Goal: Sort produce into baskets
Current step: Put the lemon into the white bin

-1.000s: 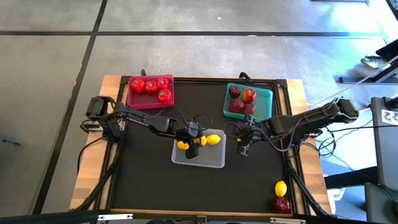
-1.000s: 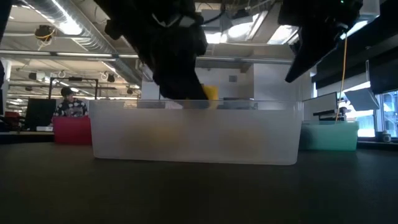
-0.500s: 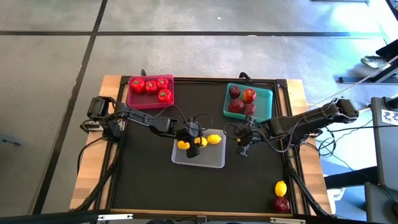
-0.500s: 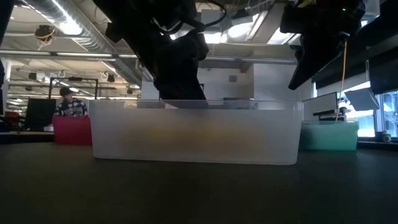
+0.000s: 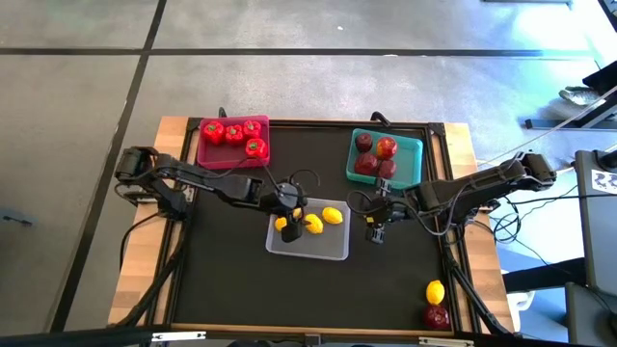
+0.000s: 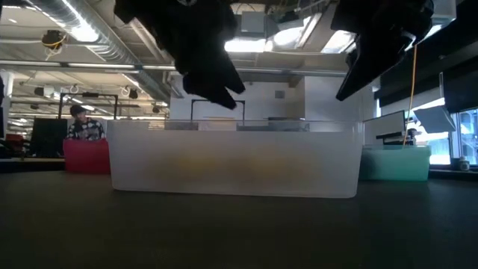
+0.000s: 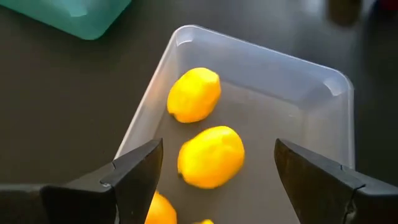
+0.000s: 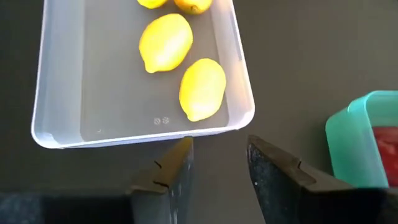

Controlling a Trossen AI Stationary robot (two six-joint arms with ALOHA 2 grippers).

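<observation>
The translucent grey-white tray point(image 5: 328, 249) stands at the table's middle with several yellow lemons point(image 5: 332, 215) lying in it. My left gripper point(image 5: 287, 206) hangs open and empty above the tray's far left part; in the left wrist view point(image 7: 217, 149) its fingers stand on either side of a lemon point(image 7: 211, 155) far below them. My right gripper point(image 5: 376, 231) is open and empty just right of the tray, over the mat; it also shows in the right wrist view point(image 8: 221, 146). One lemon point(image 5: 436, 292) and a dark red apple point(image 5: 437, 316) lie on the mat at the near right.
A pink tray point(image 5: 214, 156) with four red peppers point(image 5: 233, 133) stands at the far left. A teal tray point(image 5: 413, 146) with apples point(image 5: 366, 164) stands at the far right, close behind my right arm. The table's wooden rim point(image 5: 145, 270) frames the black mat.
My left gripper held a lemon just above the translucent tray a second ago. It has let the lemon go, risen, and drawn back a little toward the table's left edge. The lemon now lies in the tray between the others.
</observation>
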